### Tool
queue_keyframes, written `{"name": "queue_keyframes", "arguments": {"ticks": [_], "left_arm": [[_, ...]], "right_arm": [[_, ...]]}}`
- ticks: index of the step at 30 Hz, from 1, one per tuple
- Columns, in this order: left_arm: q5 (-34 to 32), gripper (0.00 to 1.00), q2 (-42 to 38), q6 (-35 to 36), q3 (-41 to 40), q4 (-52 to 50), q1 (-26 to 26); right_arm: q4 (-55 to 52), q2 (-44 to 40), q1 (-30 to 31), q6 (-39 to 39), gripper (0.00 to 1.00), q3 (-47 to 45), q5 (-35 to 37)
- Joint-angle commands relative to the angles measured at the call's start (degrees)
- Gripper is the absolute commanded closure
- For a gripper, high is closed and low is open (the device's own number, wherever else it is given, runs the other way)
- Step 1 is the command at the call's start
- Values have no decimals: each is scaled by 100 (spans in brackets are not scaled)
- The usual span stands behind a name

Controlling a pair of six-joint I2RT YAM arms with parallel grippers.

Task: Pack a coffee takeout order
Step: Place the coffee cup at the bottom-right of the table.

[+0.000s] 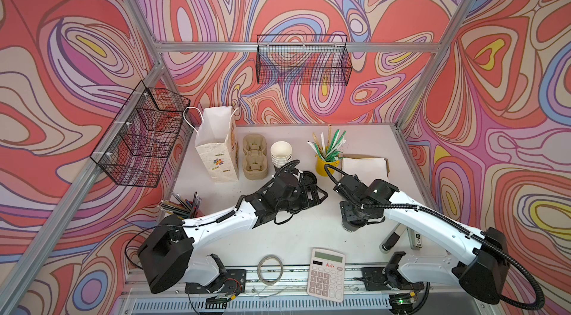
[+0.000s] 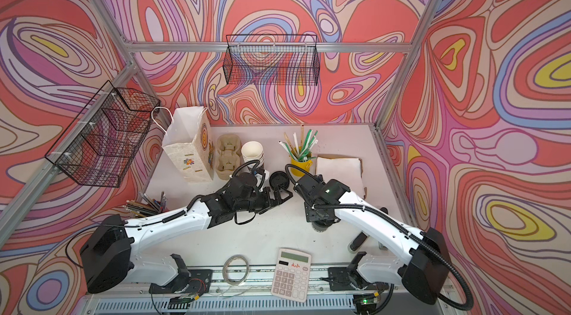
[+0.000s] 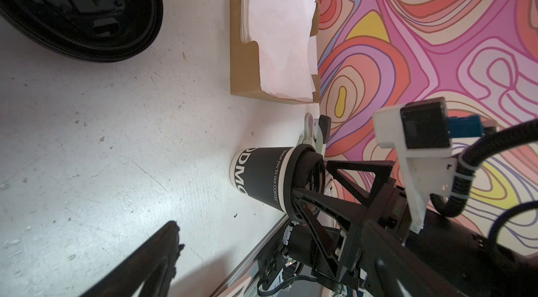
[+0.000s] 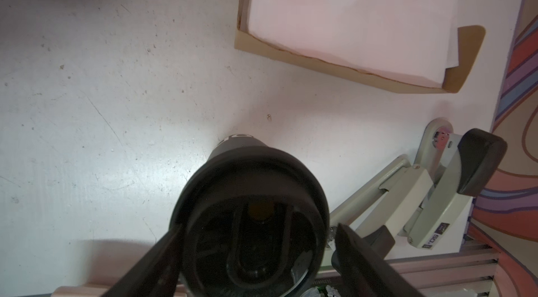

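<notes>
I am hanging my right gripper [image 4: 256, 234] straight over the black paper cup with its black plastic lid [image 3: 262, 176], two fingers set wide on either side of the lid's rim. I cannot tell whether they are pressing it or only flanking it. The cup is standing upright in the right half of the scuffed white table [image 1: 278, 236], nearer the front edge than the back, with a beige stapler [image 4: 436, 193] lying near it toward the right edge. My left gripper [image 2: 278, 196] is hovering close by, fingers spread fully and holding nothing, beside a stack of black lids [image 2: 279, 179].

I am judging the cup light and thin-walled, likely to dent if squeezed at mid-height; whether it holds liquid I cannot see. The stiffest hold looks to be just under the lid, where the rolled rim braces the wall. Pinching the glossy lid alone is risking popping it off.

The tan pulp two-cup carrier [image 1: 255, 156] is sitting near the back edge, left of middle, just beside the tall white handled paper bag with flower prints [image 1: 216, 143], which is standing open toward the back left corner. The table looks matt and grippy enough. Room is tight: a yellow pot of straws [image 1: 324, 165] and a cardboard tray of white napkins [image 4: 291, 54] are crowding the back right, and swirl-patterned walls are closing in on three sides
</notes>
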Motion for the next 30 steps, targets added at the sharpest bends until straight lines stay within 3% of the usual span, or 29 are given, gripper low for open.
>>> {"name": "queue_keyframes", "arguments": {"ticks": [1,14,19,24,30], "left_arm": [[-118,0,-69,64,6,-53,-30],[-100,0,-84,56,-59,-14,-35],[-515,0,-556,431,57,-616,44],[-602,0,-1135,821,279,-1442,469],[-849,0,-2065,1329,526,-2642,1299]], "right_arm": [[-227,76,-27,9,16,236,161],[-348,94,-22,4,20,469,141],[-211,-86,-23,11,15,777,141],[186,-161,-27,-214,3,1236,105],[956,-248,-27,-518,2,1615,372]]}}
